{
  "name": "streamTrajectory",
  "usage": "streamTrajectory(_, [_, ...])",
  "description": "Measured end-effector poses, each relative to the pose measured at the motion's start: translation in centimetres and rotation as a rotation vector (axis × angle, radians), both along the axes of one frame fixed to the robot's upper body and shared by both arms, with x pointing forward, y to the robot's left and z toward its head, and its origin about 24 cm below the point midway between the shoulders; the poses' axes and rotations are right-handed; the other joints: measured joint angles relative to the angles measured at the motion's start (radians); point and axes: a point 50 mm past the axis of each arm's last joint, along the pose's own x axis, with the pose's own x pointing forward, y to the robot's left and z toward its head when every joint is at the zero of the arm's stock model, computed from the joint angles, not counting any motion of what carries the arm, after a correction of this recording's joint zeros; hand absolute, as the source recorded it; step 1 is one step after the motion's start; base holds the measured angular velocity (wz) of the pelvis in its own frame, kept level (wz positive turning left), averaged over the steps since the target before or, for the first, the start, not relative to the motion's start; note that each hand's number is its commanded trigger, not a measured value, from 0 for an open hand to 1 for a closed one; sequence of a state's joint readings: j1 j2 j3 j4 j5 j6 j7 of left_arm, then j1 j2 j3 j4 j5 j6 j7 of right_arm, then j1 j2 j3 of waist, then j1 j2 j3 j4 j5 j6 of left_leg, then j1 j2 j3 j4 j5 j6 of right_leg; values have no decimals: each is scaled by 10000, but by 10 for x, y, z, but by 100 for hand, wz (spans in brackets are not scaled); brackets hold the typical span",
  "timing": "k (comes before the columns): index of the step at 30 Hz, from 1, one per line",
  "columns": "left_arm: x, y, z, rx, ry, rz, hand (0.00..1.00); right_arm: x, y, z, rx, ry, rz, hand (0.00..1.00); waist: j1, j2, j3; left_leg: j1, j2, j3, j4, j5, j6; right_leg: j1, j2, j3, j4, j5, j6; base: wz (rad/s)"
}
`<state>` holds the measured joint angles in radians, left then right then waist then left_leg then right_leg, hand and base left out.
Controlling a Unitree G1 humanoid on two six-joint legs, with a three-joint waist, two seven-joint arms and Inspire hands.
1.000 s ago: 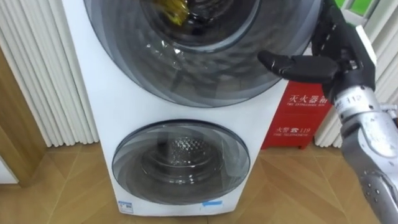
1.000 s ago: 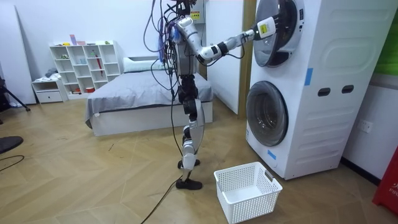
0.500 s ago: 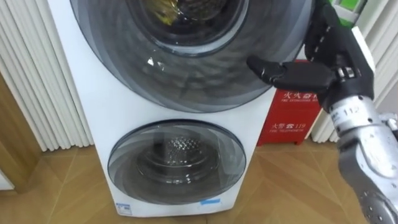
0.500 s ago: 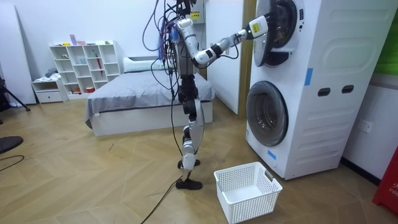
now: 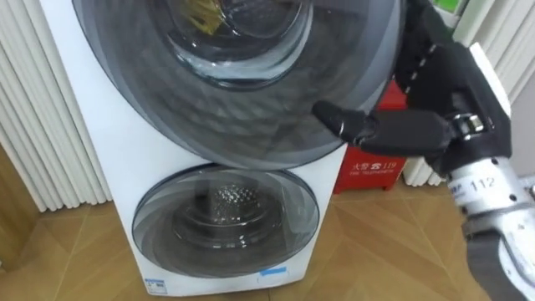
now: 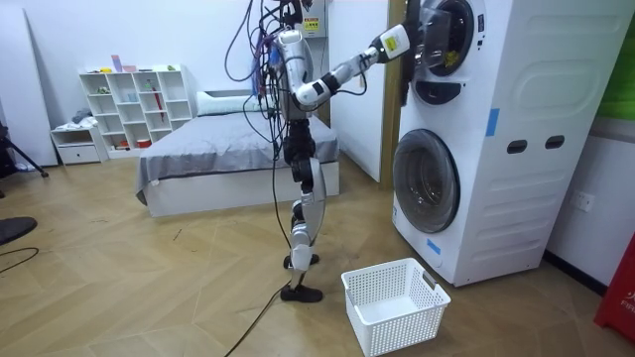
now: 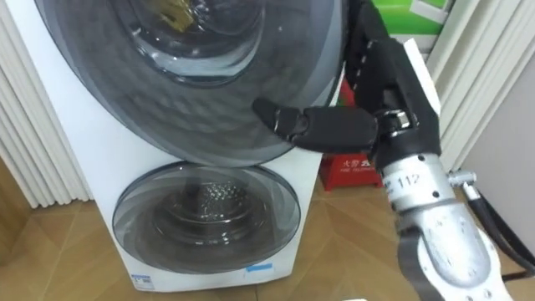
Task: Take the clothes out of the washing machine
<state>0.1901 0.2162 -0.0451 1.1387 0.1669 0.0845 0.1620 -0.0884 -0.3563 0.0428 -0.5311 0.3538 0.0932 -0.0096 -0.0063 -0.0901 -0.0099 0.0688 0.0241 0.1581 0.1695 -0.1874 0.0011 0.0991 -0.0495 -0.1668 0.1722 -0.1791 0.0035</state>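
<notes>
Two white washing machines (image 6: 496,149) are stacked in front of me. My right hand (image 5: 443,109) is hooked open around the right rim of the upper machine's round glass door (image 5: 234,109): the thumb lies across the front of the glass and the fingers curl behind the edge. The door stands partly swung out, as the room view shows at the upper door (image 6: 429,40) with my raised right hand (image 6: 405,38) on it. Through the glass, something yellow (image 5: 201,12) shows at the top, likely clothing in the drum. The lower machine's door (image 5: 226,221) is closed.
A white laundry basket (image 6: 395,302) stands on the wood floor beside my feet, before the lower machine. A red box (image 5: 372,167) sits right of the machines, white vertical slats (image 5: 42,125) to their left. A bed (image 6: 228,149) and a white shelf (image 6: 134,99) are behind me.
The upper door has swung farther out from the machine with my right hand on its rim. The arm has drawn back toward me.
</notes>
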Motion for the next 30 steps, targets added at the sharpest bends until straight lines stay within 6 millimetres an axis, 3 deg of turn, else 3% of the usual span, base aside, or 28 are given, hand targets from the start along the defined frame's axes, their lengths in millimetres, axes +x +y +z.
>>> streamTrajectory(6, [1,-1,0,-269,-156,-77,0,-7,1,11,-514,-605,855,0,-348,-118,63,-113,2,14,26,0,1,-120,2,11,36,5,-7,-1])
streamTrajectory(11, [4,-2,0,-356,-265,-69,0,-18,1,27,-903,-1416,1272,0,-453,-226,20,-239,-3,0,46,-8,10,-231,-1,17,42,7,-7,0])
streamTrajectory(20, [3,-1,0,-463,-334,32,0,-25,1,35,-1194,-1888,1579,0,-496,-103,72,-212,2,15,123,-12,8,-162,-4,12,10,7,-7,0])
streamTrajectory(30, [4,-1,0,-451,-342,5,0,-26,3,35,-886,-1802,2299,0,-465,-7,2,-207,10,11,117,-15,8,-201,-2,27,142,9,-11,0])
